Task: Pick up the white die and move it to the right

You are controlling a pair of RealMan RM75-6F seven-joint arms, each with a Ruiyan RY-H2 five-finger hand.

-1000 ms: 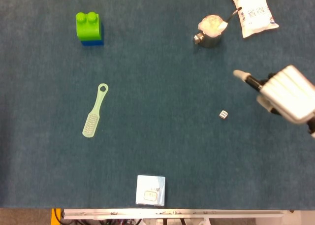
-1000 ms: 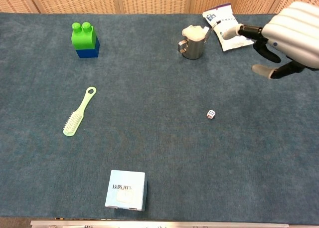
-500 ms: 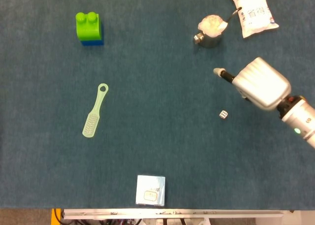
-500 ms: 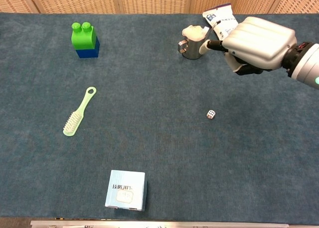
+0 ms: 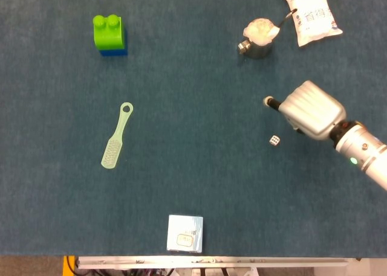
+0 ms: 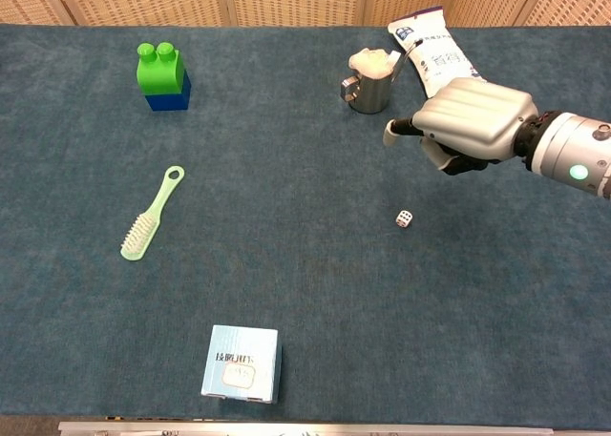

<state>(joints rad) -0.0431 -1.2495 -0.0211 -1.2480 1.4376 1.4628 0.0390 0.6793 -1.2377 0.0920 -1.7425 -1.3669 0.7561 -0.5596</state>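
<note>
The white die lies alone on the blue cloth, right of centre. My right hand hovers just above and to the right of it, back of the hand up, one finger stretched out to the left. It holds nothing and does not touch the die. The other fingers are tucked under the palm and mostly hidden. My left hand is in neither view.
A metal cup with a white lump in it stands behind the hand, next to a white pouch. A green brush, a green-and-blue block and a light blue box lie further left.
My right hand has come in from the right edge, moved left and dropped lower towards the die. The die has not moved.
</note>
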